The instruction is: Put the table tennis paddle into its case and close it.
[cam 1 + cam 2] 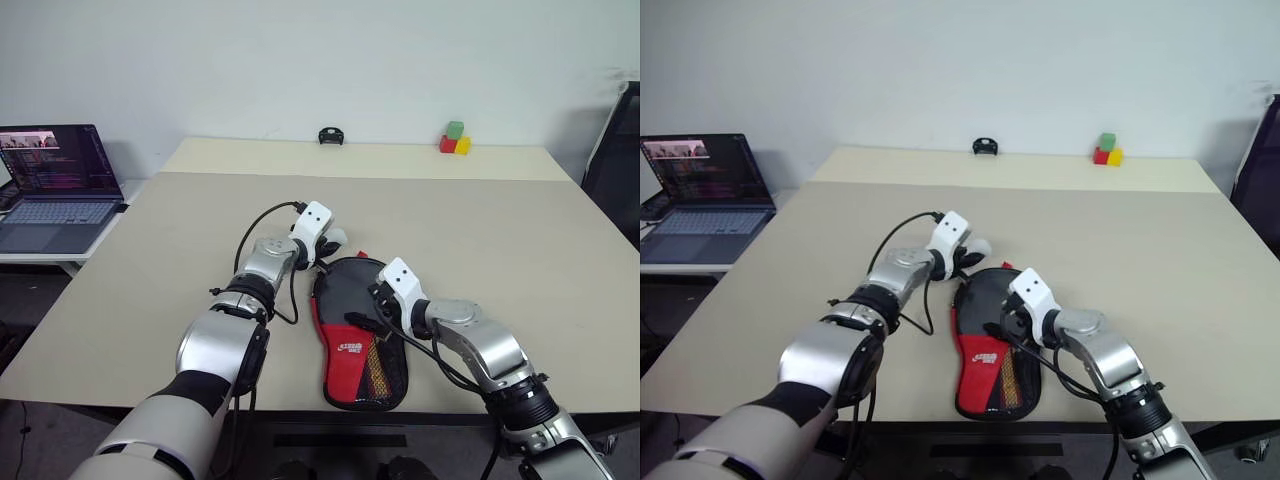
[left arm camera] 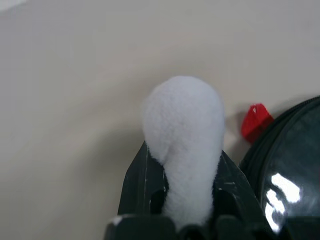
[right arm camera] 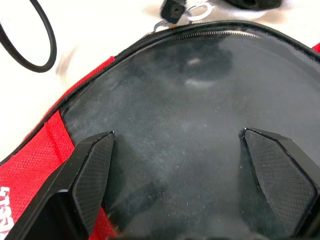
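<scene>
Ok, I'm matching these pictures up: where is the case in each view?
Left eye view: case low centre, between the arms.
Right eye view: low centre again.
Left wrist view: shiny black curve beside the white fluffy tuft.
Right wrist view: black face behind the fingers.
Shared landmark: that tuft, at the case's far end.

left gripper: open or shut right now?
Shut. In the left wrist view the left gripper has both black fingers pressed against a fluffy white tab, beside the rim of the case.
</scene>
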Robot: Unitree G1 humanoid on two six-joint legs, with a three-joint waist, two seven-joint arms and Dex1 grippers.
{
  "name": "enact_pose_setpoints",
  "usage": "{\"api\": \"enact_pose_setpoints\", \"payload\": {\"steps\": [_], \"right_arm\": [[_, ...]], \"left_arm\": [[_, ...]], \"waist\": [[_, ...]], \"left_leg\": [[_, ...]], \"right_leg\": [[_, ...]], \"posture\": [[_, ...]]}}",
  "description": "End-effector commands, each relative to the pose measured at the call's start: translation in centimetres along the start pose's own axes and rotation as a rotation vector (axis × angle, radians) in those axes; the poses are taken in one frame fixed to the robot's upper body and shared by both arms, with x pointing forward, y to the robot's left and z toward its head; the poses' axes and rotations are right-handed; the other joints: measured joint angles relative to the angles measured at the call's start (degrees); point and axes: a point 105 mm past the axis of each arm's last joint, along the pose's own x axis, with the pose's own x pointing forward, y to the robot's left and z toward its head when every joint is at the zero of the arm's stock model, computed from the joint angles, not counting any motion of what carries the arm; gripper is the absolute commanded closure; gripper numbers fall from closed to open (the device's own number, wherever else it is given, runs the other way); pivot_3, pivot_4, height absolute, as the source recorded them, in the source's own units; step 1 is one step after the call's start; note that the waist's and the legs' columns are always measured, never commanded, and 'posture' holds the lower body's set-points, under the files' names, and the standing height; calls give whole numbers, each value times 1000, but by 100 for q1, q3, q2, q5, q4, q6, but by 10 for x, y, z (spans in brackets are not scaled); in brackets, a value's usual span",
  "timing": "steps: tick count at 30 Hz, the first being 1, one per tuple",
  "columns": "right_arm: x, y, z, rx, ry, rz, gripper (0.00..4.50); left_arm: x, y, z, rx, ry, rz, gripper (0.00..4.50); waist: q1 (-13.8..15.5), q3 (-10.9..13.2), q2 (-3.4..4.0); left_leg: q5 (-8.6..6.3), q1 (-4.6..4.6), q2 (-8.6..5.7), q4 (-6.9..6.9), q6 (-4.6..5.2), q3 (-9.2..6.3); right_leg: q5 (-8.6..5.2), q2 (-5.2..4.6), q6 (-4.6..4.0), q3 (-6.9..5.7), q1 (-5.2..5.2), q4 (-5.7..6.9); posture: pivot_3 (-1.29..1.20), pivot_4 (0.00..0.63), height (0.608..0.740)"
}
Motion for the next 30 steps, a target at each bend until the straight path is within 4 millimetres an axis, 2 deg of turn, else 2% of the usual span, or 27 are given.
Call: {"api": "enact_pose_setpoints", "payload": {"steps": [1, 12, 20, 30], "right_arm": [[0, 5, -48, 109, 168, -10, 0], [-7, 14, -58, 158, 185, -42, 0], [-11, 26, -61, 191, 187, -56, 0], [-11, 42, -62, 220, 190, -52, 0]], "left_arm": [[2, 1, 41, 88, -93, 30, 4118], [15, -20, 69, 270, -122, 61, 4121], [23, -39, 83, 409, -140, 72, 4121], [19, -26, 102, 567, -146, 215, 4121]], "waist": [[10, -1, -2], [33, -7, -5], [98, -11, -6], [100, -13, -7]], "left_leg": [[0, 0, 0, 0, 0, 1], [0, 1, -5, 0, 0, -1], [0, 2, -5, 0, 0, -3], [0, 2, -5, 0, 0, -5]], "right_leg": [[0, 0, 0, 0, 1, 0], [-1, 5, 1, -2, 4, -1], [-1, 8, 2, -4, 8, -3], [-1, 10, 3, -6, 9, -4]], "posture": [[0, 150, 740], [0, 150, 740], [0, 150, 740], [0, 150, 740]]}}
